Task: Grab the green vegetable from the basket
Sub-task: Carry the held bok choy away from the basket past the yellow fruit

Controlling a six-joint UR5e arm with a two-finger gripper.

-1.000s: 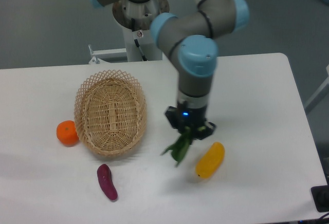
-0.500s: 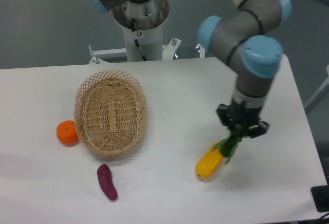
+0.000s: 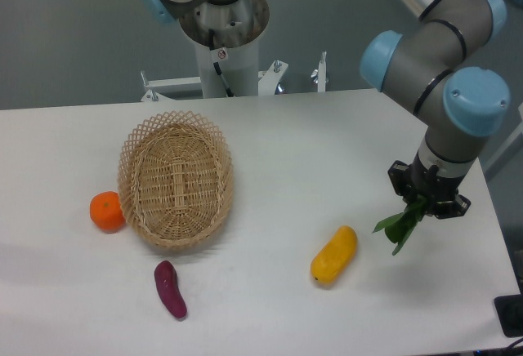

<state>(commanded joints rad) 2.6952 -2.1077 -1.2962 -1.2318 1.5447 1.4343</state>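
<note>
The green vegetable (image 3: 400,227) hangs leaves-down over the right side of the table, clear of the surface. My gripper (image 3: 426,202) is shut on its stalk end, which the fingers hide. The oval wicker basket (image 3: 176,180) stands far to the left with nothing inside it.
A yellow fruit (image 3: 334,254) lies just left of the hanging leaves. An orange (image 3: 107,211) touches the basket's left side, and a purple sweet potato (image 3: 170,288) lies in front of it. The table's right edge (image 3: 490,209) is close to the gripper. The arm's base (image 3: 223,37) stands at the back.
The gripper has carried the green vegetable rightward, from beside the basket, past the yellow fruit, to near the table's right edge. Nothing else moved.
</note>
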